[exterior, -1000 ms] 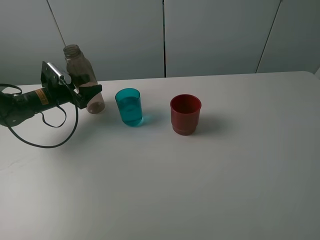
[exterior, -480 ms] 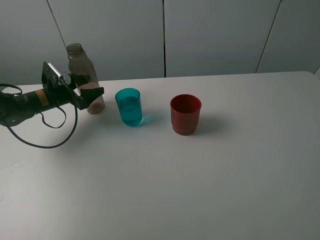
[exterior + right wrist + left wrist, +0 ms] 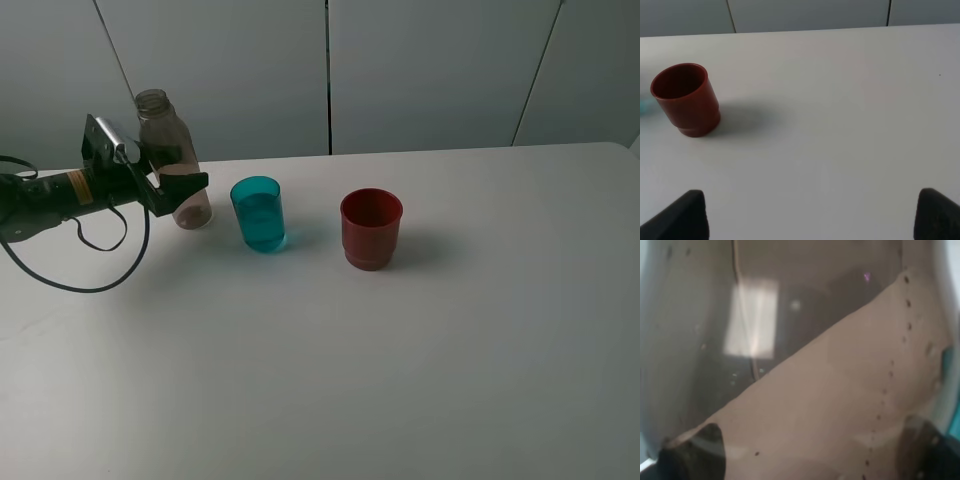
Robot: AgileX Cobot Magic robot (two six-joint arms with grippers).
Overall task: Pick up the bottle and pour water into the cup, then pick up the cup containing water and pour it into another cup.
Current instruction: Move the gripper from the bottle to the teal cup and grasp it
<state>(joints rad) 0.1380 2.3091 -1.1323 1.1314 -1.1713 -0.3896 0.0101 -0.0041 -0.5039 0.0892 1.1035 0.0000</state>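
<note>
**Position.** The bottle (image 3: 172,160) stands upright and uncapped on the tabletop (image 3: 400,380) at the far left, with a brownish-grey tint below the shoulder. The teal tumbler (image 3: 258,213) stands just beside it toward the middle, not touching. The dark red cup (image 3: 371,228) stands further right, near the tumbler but apart from it.

**Grippers.** The left gripper (image 3: 183,186) straddles the bottle's lower half. In the left wrist view its fingers (image 3: 690,456) sit at the two outer corners, with the bottle wall filling the space between. They are spread wide, released rather than clenched (whether a pad grazes the plastic cannot be told). The right gripper (image 3: 810,205) hangs over bare tabletop facing the red cup, fingers parted and holding nothing.

**Task state, judged.** The tumbler shows liquid inside, and none is visible in the red cup. The bottle pour appears done and the tumbler transfer not yet started.

**Handling, judged.**
- **Tumbler:** thin, smooth, tapered plastic. It is light in itself but carries a sloshing load, and is likely slippery and apt to flex. The best hold is across mid-height on opposite sides, leaving the rim free for the pour, firm without crushing.
- **Bottle:** tall on a narrow base, so it would tip easily if nudged.

**Count.** One bottle; two cups (one teal, one red); two grippers.
</note>
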